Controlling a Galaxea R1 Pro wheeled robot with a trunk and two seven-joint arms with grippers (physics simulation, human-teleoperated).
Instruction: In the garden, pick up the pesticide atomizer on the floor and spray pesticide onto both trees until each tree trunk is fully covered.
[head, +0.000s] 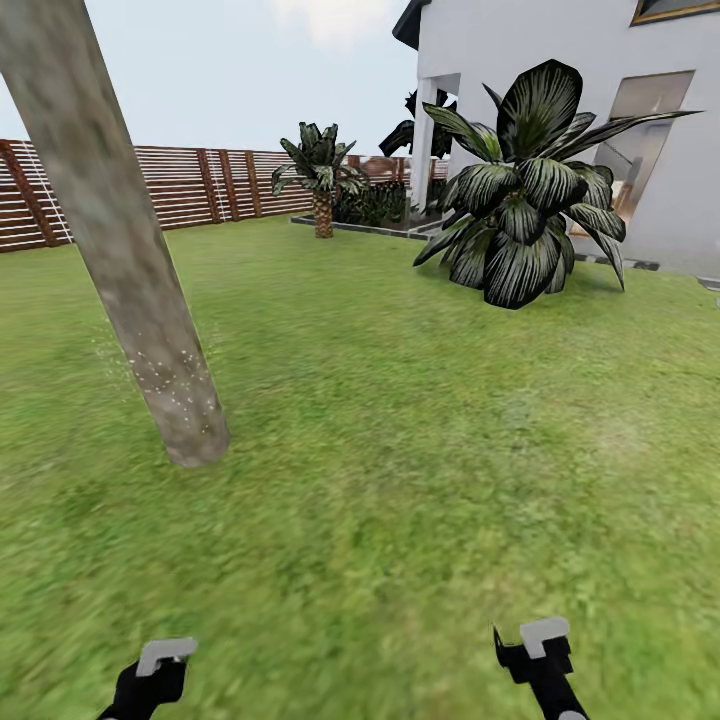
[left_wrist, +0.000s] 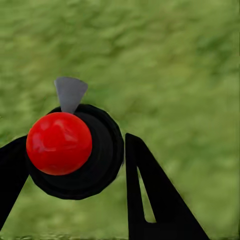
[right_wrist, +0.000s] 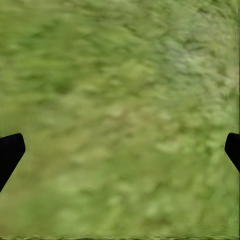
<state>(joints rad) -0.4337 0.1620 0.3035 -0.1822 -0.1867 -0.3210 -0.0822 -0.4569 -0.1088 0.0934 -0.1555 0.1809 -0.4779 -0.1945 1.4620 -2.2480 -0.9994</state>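
My left gripper (left_wrist: 75, 165) is clamped on the pesticide atomizer (left_wrist: 65, 150); my right gripper (right_wrist: 120, 150) hangs spread over grass (head: 400, 450). The tree trunk (head: 120, 260), flecked with pesticide (head: 165, 385), stands at ten o'clock.

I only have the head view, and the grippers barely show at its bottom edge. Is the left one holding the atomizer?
Observer: Yes. In the left wrist view, the left gripper is closed around the pesticide atomizer, which has a round black body and a red top.
Operator: And the right one?
Observer: The right gripper is open and holds nothing. Grass shows between its fingertips.
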